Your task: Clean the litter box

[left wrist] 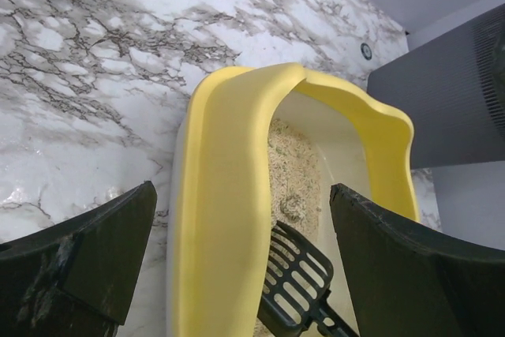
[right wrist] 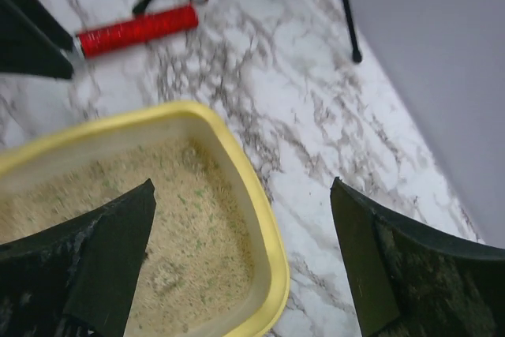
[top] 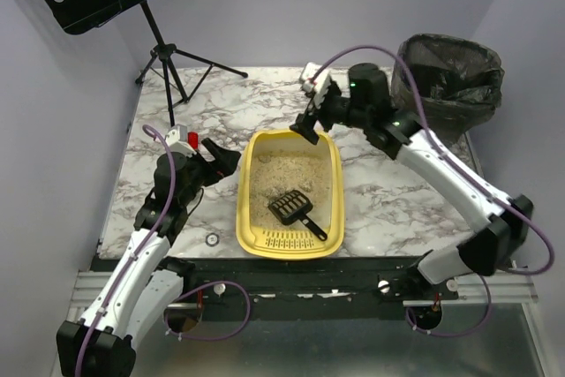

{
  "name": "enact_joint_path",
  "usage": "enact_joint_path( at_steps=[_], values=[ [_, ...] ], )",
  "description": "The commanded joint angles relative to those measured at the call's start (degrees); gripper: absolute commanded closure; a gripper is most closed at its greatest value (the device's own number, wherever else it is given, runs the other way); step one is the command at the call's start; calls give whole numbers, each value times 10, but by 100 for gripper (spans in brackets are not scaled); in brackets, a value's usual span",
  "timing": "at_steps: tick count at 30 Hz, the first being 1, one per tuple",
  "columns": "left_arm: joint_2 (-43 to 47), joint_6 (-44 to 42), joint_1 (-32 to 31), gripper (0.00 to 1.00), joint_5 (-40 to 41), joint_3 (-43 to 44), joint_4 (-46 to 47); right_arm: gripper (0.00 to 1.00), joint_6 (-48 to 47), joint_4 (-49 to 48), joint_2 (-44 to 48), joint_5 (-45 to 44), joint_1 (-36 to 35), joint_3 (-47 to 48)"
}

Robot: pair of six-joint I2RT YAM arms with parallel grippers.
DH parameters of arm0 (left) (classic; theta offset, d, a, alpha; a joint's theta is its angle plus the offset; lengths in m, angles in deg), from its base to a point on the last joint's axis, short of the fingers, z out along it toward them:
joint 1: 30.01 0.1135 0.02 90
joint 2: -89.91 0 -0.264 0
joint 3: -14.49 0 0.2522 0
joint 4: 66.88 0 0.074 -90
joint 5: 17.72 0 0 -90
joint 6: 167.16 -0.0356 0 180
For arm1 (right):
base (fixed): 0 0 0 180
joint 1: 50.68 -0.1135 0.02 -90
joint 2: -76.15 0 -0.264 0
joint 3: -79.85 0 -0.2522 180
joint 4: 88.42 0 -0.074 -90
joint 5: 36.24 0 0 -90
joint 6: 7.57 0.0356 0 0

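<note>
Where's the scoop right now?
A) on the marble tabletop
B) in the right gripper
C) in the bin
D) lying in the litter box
D: the black scoop lies on the litter inside the litter box, handle toward the slotted near end. The left gripper and right gripper are both open and hold nothing.

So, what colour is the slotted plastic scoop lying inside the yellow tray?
Black. The slotted plastic scoop shows best in the top external view.
</note>
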Motion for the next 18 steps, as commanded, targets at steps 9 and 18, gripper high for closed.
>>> enact_joint_path(
  at_steps=[9, 18],
  values=[
    [32, 37, -2, 1, 6, -17, -1, 0, 284, -85, 164, 165, -4, -112],
    [30, 28, -2, 1, 14, -13, -29, 0, 350, 129, 74, -34, -100, -103]
  ],
)
